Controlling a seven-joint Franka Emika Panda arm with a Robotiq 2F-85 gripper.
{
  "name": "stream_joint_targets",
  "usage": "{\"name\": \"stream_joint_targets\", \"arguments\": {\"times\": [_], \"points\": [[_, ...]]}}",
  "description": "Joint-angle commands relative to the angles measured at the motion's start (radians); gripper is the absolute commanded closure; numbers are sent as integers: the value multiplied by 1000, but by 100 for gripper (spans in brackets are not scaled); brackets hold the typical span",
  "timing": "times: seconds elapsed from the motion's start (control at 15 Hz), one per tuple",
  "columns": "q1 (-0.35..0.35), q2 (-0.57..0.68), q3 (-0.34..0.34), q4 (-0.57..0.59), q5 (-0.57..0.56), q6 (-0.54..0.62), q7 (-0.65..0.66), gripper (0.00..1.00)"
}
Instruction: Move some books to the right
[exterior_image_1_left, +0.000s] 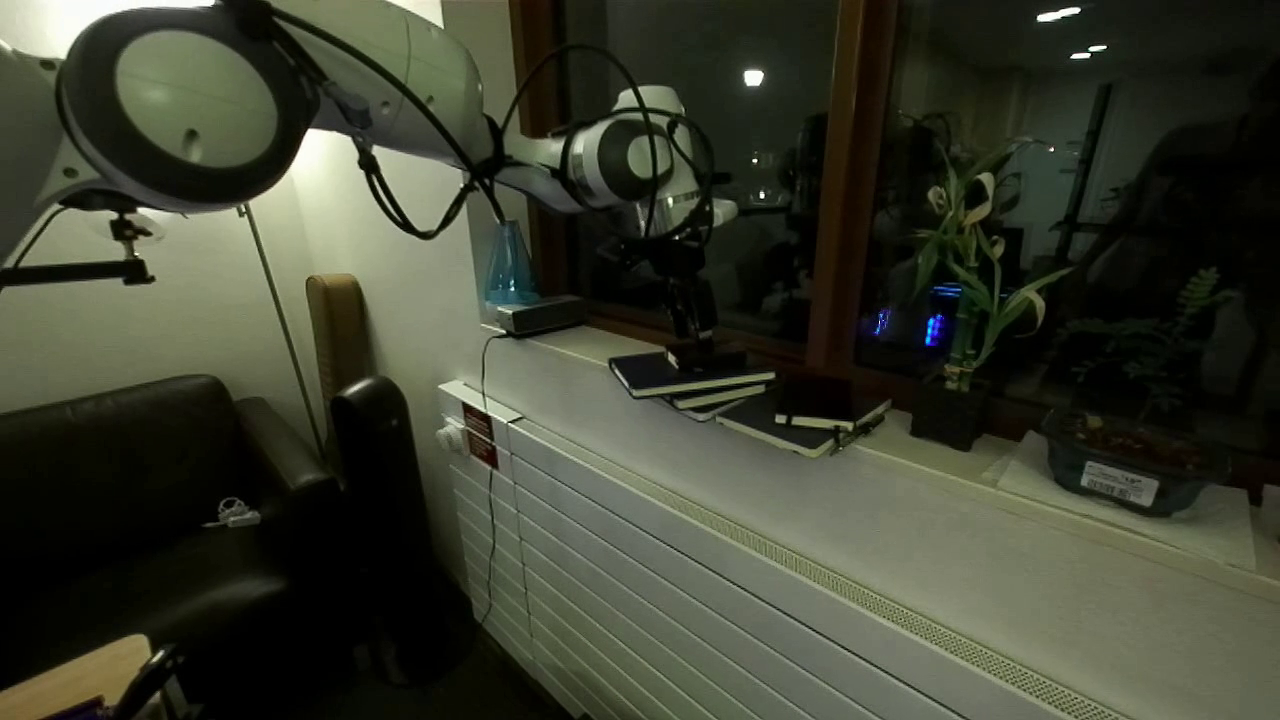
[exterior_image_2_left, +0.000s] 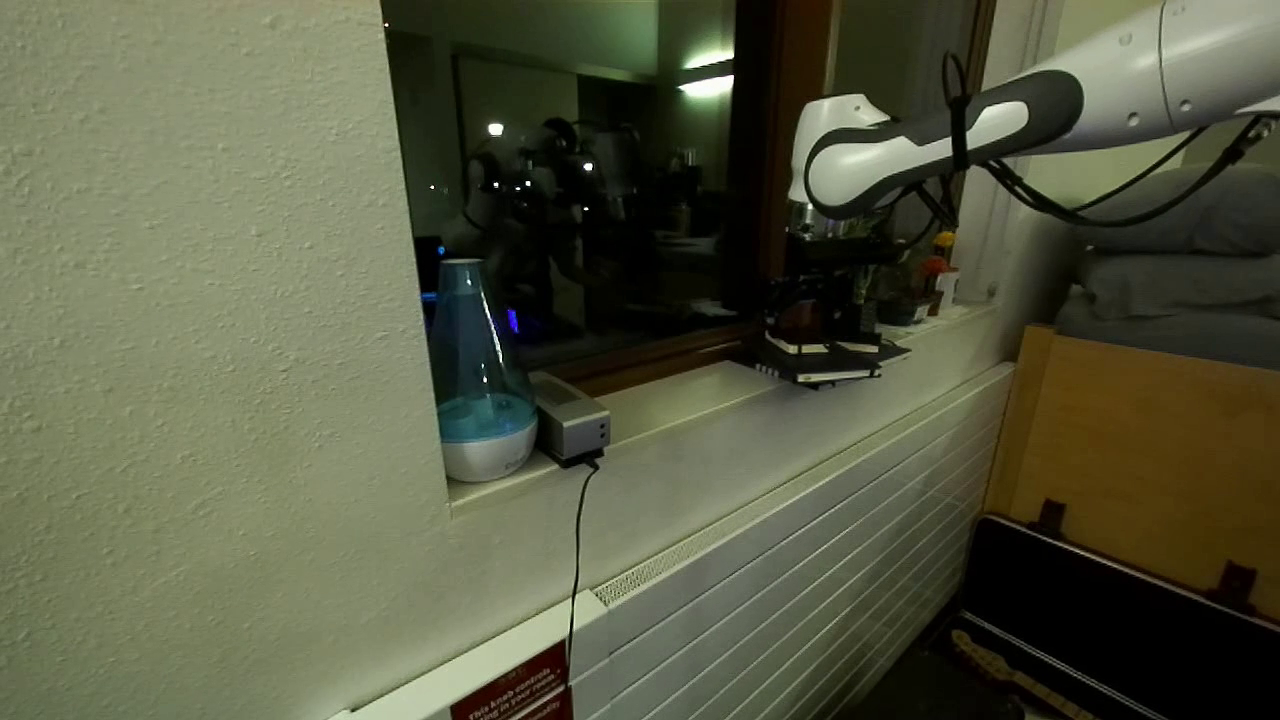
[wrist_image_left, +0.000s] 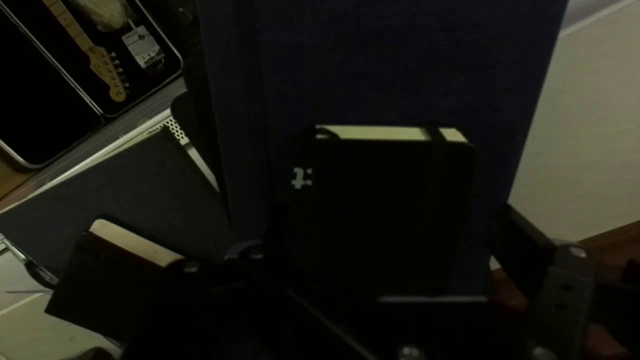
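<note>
Wrist view, centre: black book (wrist_image_left: 380, 195) lies flat on blue book (wrist_image_left: 395, 65); claw (wrist_image_left: 392, 225) spread wide, astride black book.

Dimly lit room beside a wood-framed window (exterior_image_1_left: 850, 180)
In an exterior view, a black leather sofa (exterior_image_1_left: 115, 470) stands at the left before a white wall (exterior_image_1_left: 160, 310) washed by a bright glow (exterior_image_1_left: 80, 18); a white slatted radiator (exterior_image_1_left: 650, 580) runs beneath the pale windowsill (exterior_image_1_left: 880, 510) towards the near right, and the floor (exterior_image_1_left: 500, 690) is mostly lost in shadow. The dark panes (exterior_image_1_left: 770, 110) carry bright reflected lights (exterior_image_1_left: 1058, 15). In an exterior view, a rough-textured wall (exterior_image_2_left: 200, 300) fills the near left, and a wooden panel (exterior_image_2_left: 1130, 440) rises at the far right, folded grey fabric (exterior_image_2_left: 1190, 280) showing above it.
</note>
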Motion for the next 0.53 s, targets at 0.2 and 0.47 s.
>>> {"name": "stream_joint_targets", "arguments": {"times": [0.2,0.47], "points": [[-5,30,-8,18,22,-7,38,0],[-11,45,-5,30,37,-12,49,25]]}}
